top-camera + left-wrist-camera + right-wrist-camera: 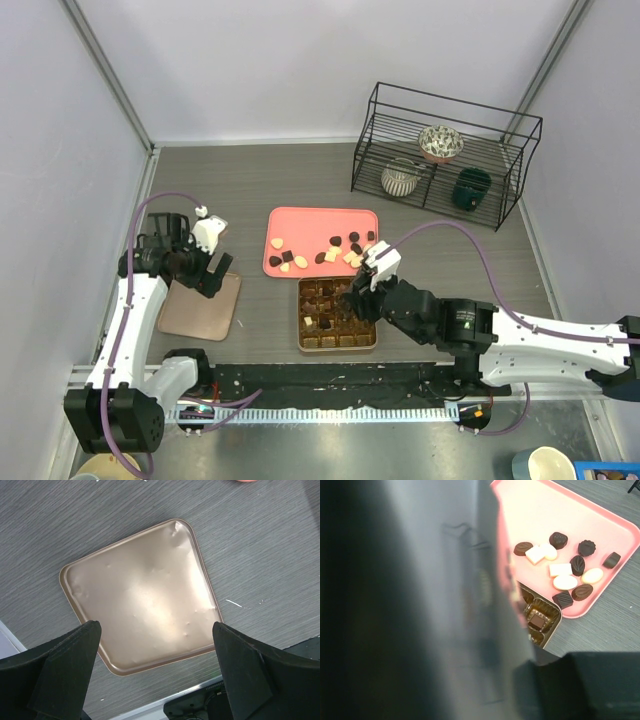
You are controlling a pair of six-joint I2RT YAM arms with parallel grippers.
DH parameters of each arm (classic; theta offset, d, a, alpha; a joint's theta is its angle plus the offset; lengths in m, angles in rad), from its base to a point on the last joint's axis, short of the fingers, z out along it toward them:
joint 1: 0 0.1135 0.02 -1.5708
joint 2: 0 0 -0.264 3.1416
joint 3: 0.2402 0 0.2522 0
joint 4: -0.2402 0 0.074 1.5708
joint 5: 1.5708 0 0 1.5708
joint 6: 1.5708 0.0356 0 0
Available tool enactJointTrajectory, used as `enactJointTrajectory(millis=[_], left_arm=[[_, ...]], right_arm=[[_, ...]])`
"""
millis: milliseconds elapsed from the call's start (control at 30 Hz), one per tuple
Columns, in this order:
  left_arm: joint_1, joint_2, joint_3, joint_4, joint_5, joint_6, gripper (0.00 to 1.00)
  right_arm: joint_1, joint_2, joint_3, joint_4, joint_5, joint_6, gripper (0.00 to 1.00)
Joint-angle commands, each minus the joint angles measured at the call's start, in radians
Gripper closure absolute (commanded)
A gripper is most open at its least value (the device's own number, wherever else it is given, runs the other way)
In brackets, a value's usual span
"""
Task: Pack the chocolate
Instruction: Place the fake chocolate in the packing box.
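Several dark, brown and cream chocolates (345, 248) lie loose on the flat pink tray (310, 222); they also show in the right wrist view (562, 575). The gold-brown gridded box (368, 342) in front of the tray holds several chocolates (318, 303); one brown square sits in a corner cell (538, 622). My right gripper (357, 298) hangs well above the box's right half. Its blurred dark fingers (420, 605) fill most of the wrist view and hide what is between them. My left gripper (207, 268) (156, 627) is open and empty above the gold lid (140, 595).
The gold lid (200, 308) lies flat at the left near the front edge. A black wire rack (445, 112) at the back right holds a patterned bowl (440, 142), a white ribbed cup (402, 178) and a dark green cup (471, 187). Walls close in both sides.
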Motion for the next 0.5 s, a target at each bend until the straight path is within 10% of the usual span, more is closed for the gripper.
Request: enactJointTrajectory(millis=[0,467], left_arm=[[0.007,-0.013,0.021,0.010,0.025,-0.005,0.00],[0.006,-0.020,0.021,0.013,0.017,0.002,0.00]], right_arm=[[0.009,0.002,0.004,0.032,0.033,0.012,0.59],[-0.002,0.065,0.090,0.104,0.116,-0.135,0.58]])
